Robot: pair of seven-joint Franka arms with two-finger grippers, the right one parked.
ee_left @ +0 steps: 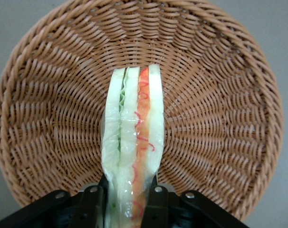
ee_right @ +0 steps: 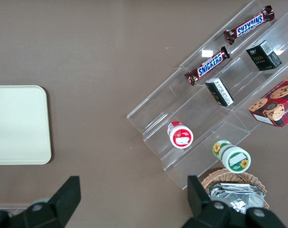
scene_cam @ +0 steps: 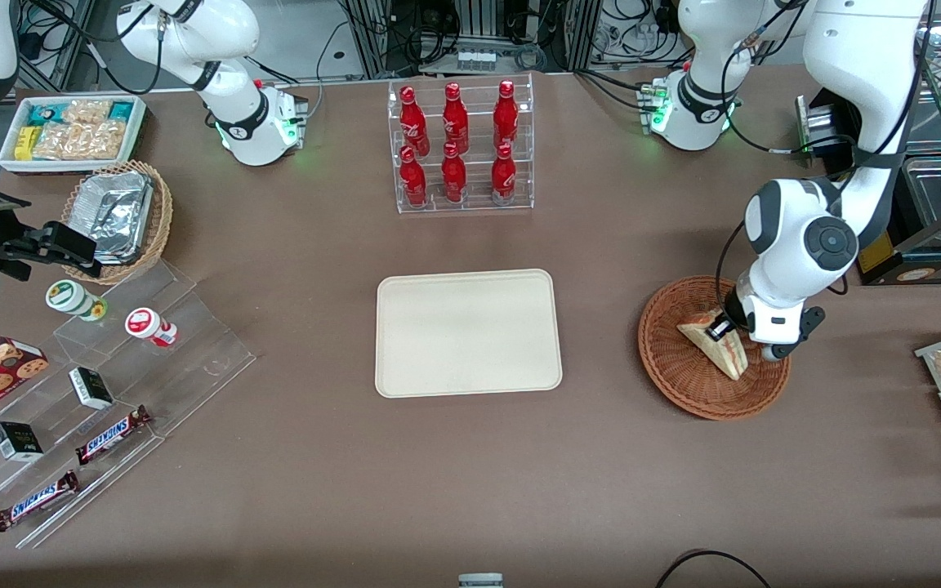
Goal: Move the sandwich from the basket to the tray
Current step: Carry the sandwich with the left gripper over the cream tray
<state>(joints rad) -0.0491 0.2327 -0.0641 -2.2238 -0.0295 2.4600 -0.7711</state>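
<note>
- Gripper (scene_cam: 721, 329) is down inside the basket (scene_cam: 675, 371), at the part of the bowl farther from the front camera.
- Fingers (ee_left: 92, 204) are pressed onto the two bread faces of the sandwich (scene_cam: 715, 346), one on each side; the wrap bulges slightly between them in the left wrist view.
- Sandwich (ee_left: 133, 156) stands on edge with its filling edge up: green, white and red-orange layers visible under clear wrap.
- From the front view, the sandwich is tilted, its end nearer the front camera resting on the weave of the basket (ee_left: 215, 118), its farther end in the gripper (ee_left: 126, 206).
- Whether the sandwich is fully lifted off the wicker: cannot tell.
- Tray (scene_cam: 468, 332) lies flat on the brown table (scene_cam: 470, 482), well apart from the basket, toward the parked arm's end; nothing on it.
- Tray (ee_right: 18, 124) also shows in the right wrist view, surface bare.
- Clear rack of red bottles (scene_cam: 460, 147) stands farther from the front camera than the tray, and farther from the basket than the tray is.
</note>
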